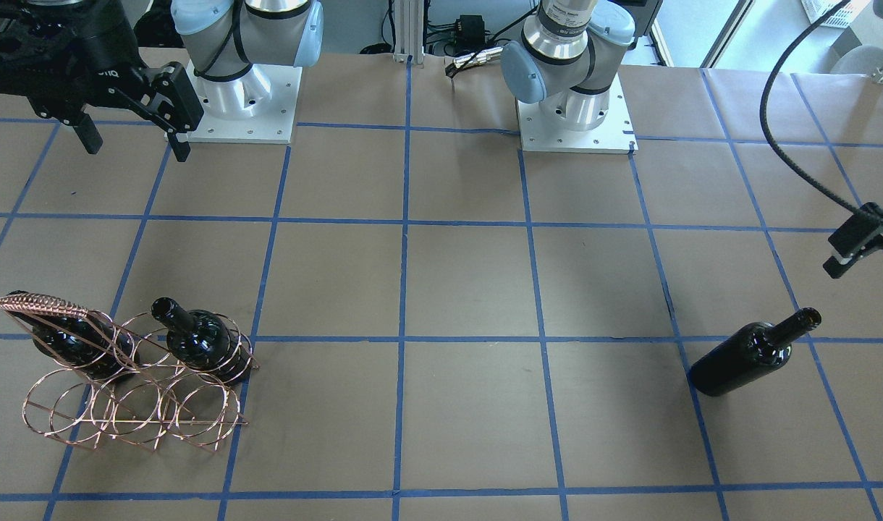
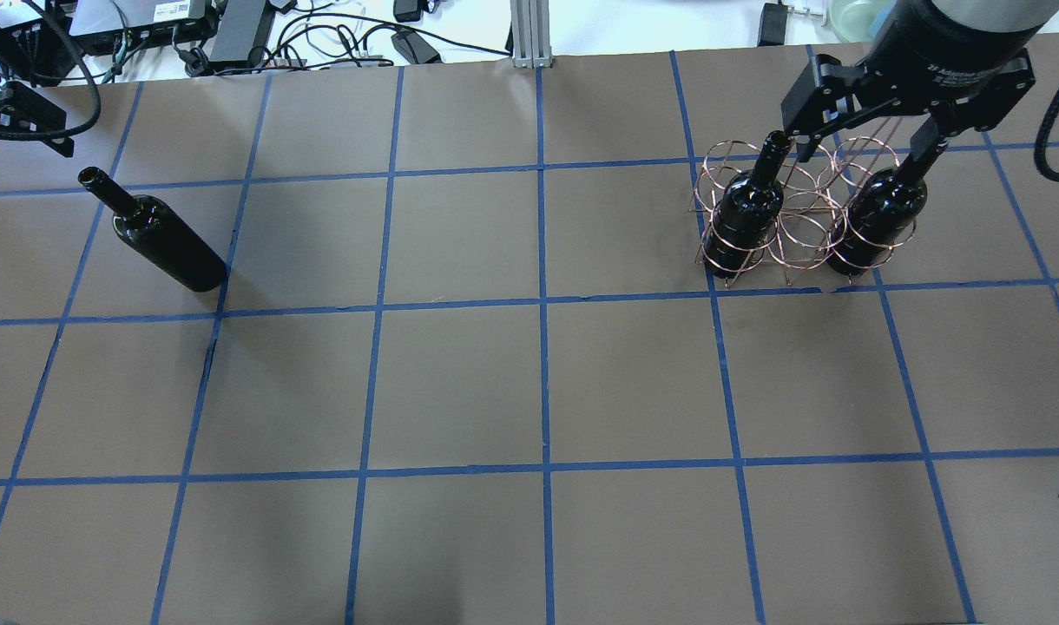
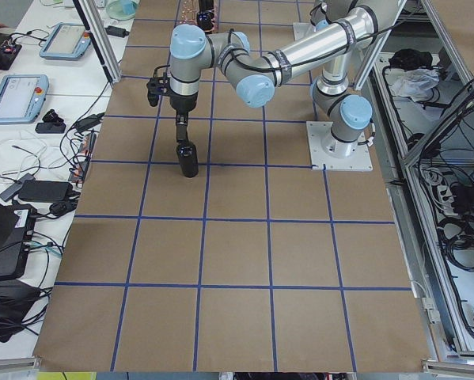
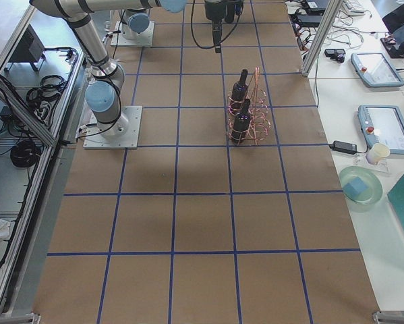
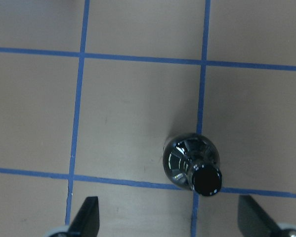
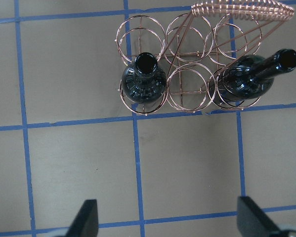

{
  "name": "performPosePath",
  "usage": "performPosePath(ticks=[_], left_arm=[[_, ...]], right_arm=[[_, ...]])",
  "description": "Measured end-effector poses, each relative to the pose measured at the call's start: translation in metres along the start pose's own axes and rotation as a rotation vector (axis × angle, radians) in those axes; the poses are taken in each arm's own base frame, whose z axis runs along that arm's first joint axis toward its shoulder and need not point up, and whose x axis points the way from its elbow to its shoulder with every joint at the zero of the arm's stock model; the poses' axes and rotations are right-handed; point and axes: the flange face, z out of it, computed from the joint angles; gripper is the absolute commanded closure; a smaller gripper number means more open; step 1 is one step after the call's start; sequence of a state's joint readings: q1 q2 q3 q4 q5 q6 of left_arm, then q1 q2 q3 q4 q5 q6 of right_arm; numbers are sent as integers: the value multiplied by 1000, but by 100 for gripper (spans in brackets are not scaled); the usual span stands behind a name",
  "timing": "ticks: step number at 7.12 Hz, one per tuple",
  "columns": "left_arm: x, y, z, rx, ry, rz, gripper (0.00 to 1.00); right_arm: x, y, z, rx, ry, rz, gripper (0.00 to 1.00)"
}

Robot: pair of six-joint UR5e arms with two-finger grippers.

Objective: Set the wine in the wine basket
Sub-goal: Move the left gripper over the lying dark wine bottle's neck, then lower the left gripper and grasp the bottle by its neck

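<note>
A lone near-black wine bottle [image 1: 753, 354] stands upright on the table on my left side; it also shows in the overhead view [image 2: 161, 234] and from above in the left wrist view [image 5: 192, 160]. My left gripper [image 5: 170, 223] is open and empty, hanging above this bottle. The copper wire wine basket [image 1: 134, 405] stands on my right side and holds two more bottles [image 6: 143, 81] [image 6: 249, 79] in its end rings. My right gripper [image 2: 864, 156] is open and empty, well above the basket [image 6: 187, 94].
The table is brown paper with a blue tape grid [image 2: 542, 304]. The two arm bases [image 1: 242, 108] [image 1: 575, 116] stand at the robot's edge. Cables and electronics [image 2: 234, 35] lie beyond the far edge.
</note>
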State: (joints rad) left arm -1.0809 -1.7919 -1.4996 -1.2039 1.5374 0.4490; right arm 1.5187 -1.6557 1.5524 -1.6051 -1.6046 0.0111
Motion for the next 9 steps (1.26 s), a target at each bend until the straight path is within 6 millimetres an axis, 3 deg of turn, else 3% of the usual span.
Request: performPosePath(ticks=[3,6,7,9], left_arm=[[12,-15,45,-43,29,35,2],[24,-9,59,-120,68,44,26],[25,-8,62,-139,75,44,38],[26,-5,65,-159,86,43,47]], right_arm=[[0,-2,2,0,2,1,0],[-1,-3,4,-1,2,6,0],[-1,-3,5,-3,2,7,0],[-1,-4,5,-4,2,7,0]])
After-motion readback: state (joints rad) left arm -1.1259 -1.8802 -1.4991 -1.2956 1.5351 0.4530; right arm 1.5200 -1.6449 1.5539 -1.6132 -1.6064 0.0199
